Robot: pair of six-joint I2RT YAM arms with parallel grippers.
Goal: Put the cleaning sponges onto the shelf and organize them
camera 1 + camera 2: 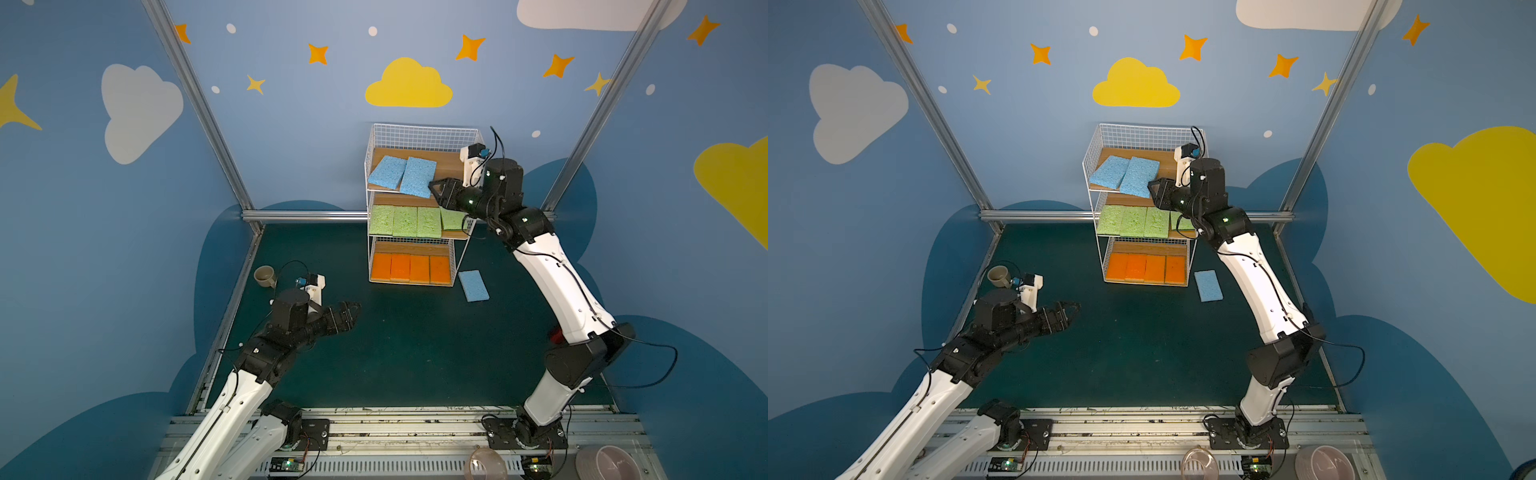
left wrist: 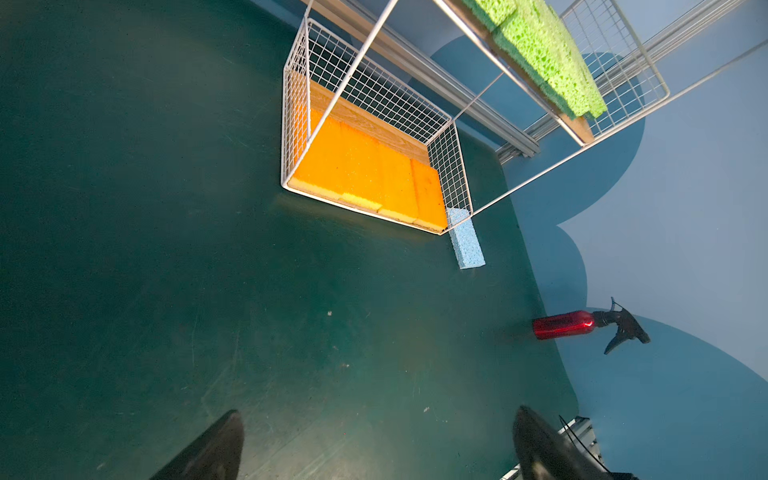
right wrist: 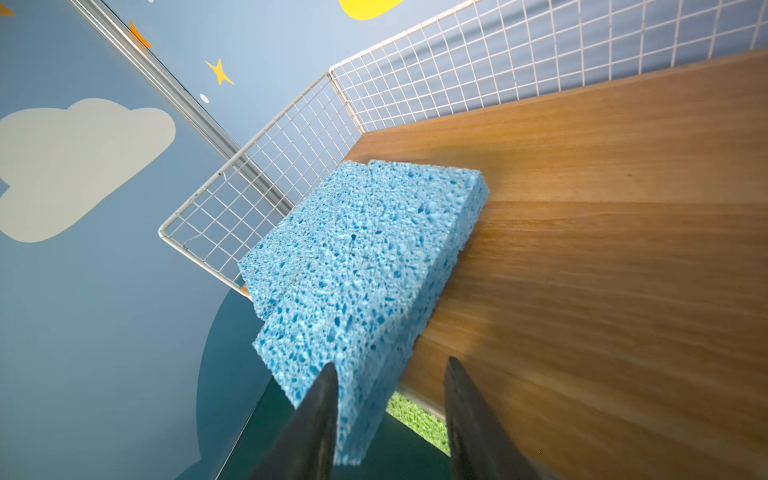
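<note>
The shelf [image 1: 424, 126] [image 1: 1142, 129] stands at the back of the table. Its bottom tier holds several orange sponges [image 1: 409, 268] [image 2: 365, 174], its middle tier several green sponges [image 1: 405, 221] [image 2: 548, 62]. Two blue sponges [image 1: 386, 171] [image 1: 417, 176] lie askew on the top board, the right one [image 1: 1140, 176] [image 3: 365, 257] overhanging the front edge. My right gripper [image 1: 432, 187] [image 1: 1152, 187] [image 3: 390, 399] is at that overhanging corner, open; one finger [image 3: 320, 415] touches the sponge, the other stands apart. A third blue sponge [image 1: 473, 285] [image 1: 1208, 285] [image 2: 466, 241] lies on the table beside the shelf. My left gripper [image 1: 353, 309] [image 1: 1073, 309] [image 2: 378, 444] hovers wide open and empty at the left.
A brown cup [image 1: 264, 275] sits at the table's left edge. A red spray bottle [image 2: 563, 324] stands near the right wall, behind the right arm. A tape roll [image 1: 486, 463] and a bowl [image 1: 606, 461] rest on the front rail. Metal frame posts flank the shelf.
</note>
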